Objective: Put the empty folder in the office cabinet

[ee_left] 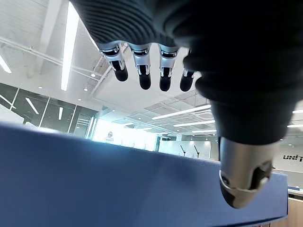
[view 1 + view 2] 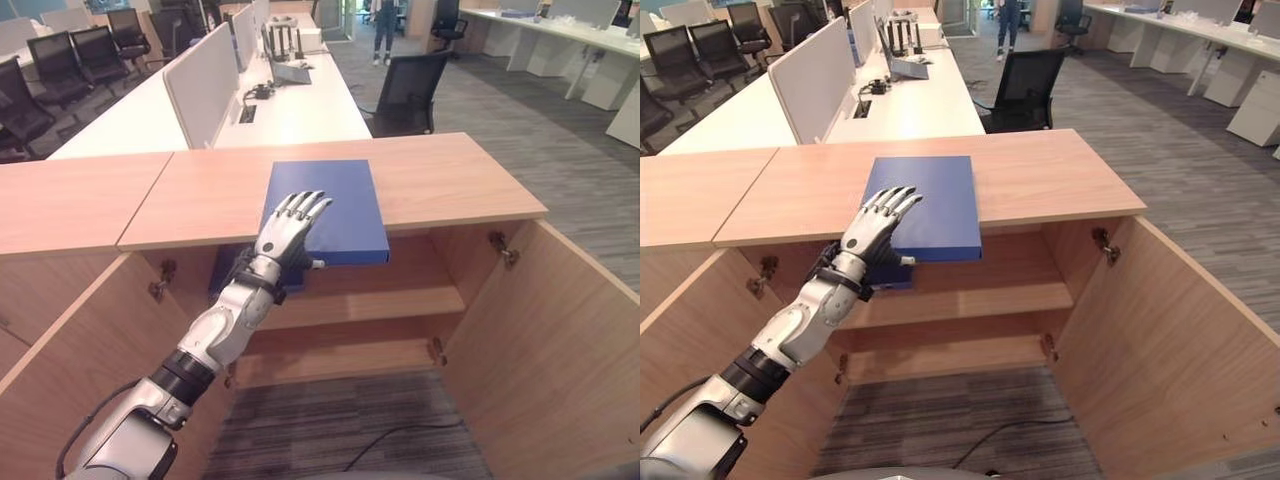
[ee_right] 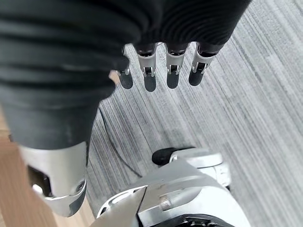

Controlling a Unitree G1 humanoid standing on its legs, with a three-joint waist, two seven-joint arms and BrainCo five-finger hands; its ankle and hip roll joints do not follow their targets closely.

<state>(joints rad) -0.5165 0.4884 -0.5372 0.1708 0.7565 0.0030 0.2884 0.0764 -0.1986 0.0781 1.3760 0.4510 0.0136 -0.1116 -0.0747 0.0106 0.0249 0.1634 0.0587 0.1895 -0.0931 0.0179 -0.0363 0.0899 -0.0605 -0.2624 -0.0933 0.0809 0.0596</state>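
Atop the wooden cabinet [image 2: 420,185], a flat, plain blue folder [image 2: 335,205] lies with its near edge overhanging the open front. The left hand [image 2: 285,228] rests over its near left corner, fingers straight, thumb below the edge. The right hand [image 3: 142,56] hangs relaxed over grey carpet [image 3: 246,118]. Both doors [image 2: 545,340] stand open on wood shelves [image 2: 360,300], with another blue folder inside at the left.

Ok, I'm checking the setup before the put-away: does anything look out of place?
Yes: the blue folder lies on the cabinet top, its near edge jutting over the open cabinet. The left hand reaches it, fingers straight.
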